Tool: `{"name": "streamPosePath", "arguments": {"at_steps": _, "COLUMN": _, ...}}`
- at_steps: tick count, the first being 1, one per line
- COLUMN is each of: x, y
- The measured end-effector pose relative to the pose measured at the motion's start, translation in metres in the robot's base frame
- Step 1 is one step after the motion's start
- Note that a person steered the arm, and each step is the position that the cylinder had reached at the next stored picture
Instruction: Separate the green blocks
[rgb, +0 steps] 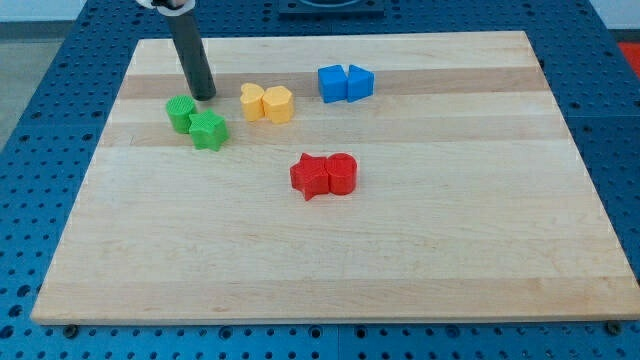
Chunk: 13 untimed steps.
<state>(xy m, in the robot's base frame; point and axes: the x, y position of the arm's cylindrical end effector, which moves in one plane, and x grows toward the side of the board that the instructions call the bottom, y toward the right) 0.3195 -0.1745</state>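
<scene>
My tip (204, 96) rests on the wooden board (330, 270) near the view's top left corner. I carry no pincer: I end in a plain dark rod, so there are no jaws to be apart or together.

The two green blocks lie just below my tip and a little toward the view's left. The green cylinder (181, 113) sits nearest, just beside my tip on its lower left; whether it touches the rod I cannot tell. The green star (209, 130) lies directly below my tip and presses against the cylinder's lower right side, so the pair is joined, with their seam running roughly from upper right to lower left.

To the view's right of my tip, near but apart from it, stand two yellow blocks touching each other: a yellow heart-like block (252, 101) and a yellow hexagon-like block (279, 104); their shapes are hard to make out. They lie close to the green star's upper right, with a narrow strip of bare wood between.

Farther right, toward the view's top, two blue blocks touch: a blue cube (331, 84) and a blue wedge-like block (360, 82). Near the board's middle, well apart from the greens, a red star (311, 176) touches a red cylinder (342, 173). Blue perforated table (40, 120) surrounds the board.
</scene>
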Motion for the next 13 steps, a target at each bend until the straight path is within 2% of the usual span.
{"name": "streamPosePath", "arguments": {"at_steps": 6, "x": 0.040, "y": -0.006}}
{"name": "streamPosePath", "arguments": {"at_steps": 7, "x": 0.042, "y": -0.008}}
{"name": "streamPosePath", "arguments": {"at_steps": 9, "x": 0.019, "y": -0.010}}
{"name": "streamPosePath", "arguments": {"at_steps": 13, "x": 0.028, "y": -0.038}}
